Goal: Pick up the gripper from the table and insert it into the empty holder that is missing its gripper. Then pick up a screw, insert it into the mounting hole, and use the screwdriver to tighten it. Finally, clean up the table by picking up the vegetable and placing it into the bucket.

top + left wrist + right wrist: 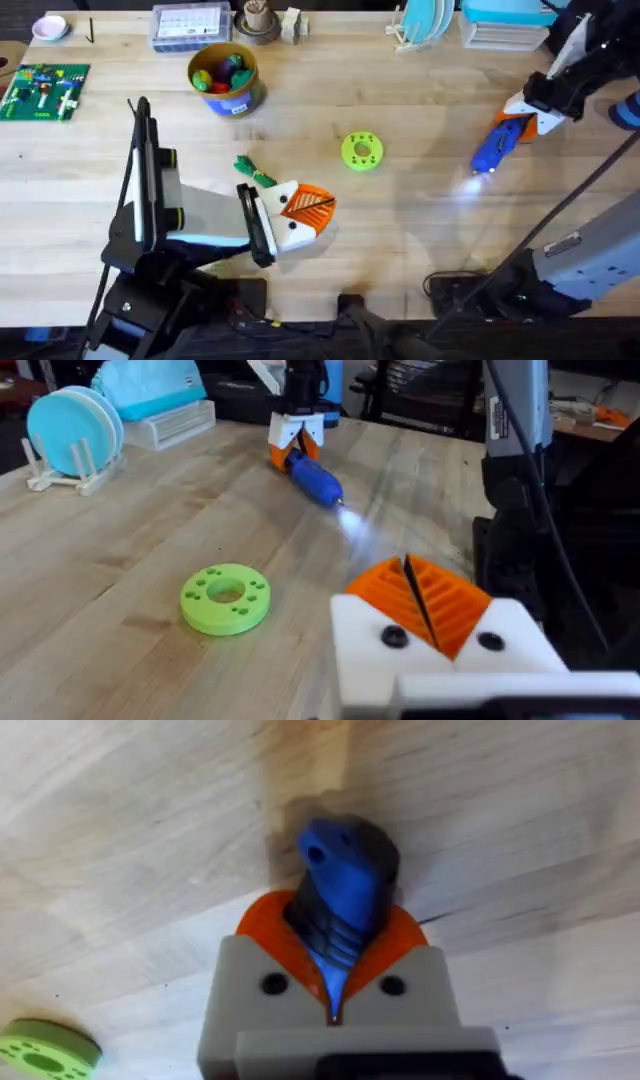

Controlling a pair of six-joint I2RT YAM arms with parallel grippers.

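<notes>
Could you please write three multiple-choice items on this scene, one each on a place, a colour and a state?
1. Where does the green vegetable lie?
A. inside the bucket
B. on the table beside the left gripper
C. on the circuit board

2. What colour is the round disc with holes?
A. lime green
B. red
C. white

3. What is the state of the right gripper?
A. open above the bucket
B. shut on nothing
C. shut on the blue screwdriver

Answers:
1. B: the overhead view shows it on the wood of the table, next to the left gripper and apart from the bucket.
2. A: it shows lime green in the overhead and left wrist views.
3. C: the right wrist view shows the orange pads clamped around the blue screwdriver.
</notes>
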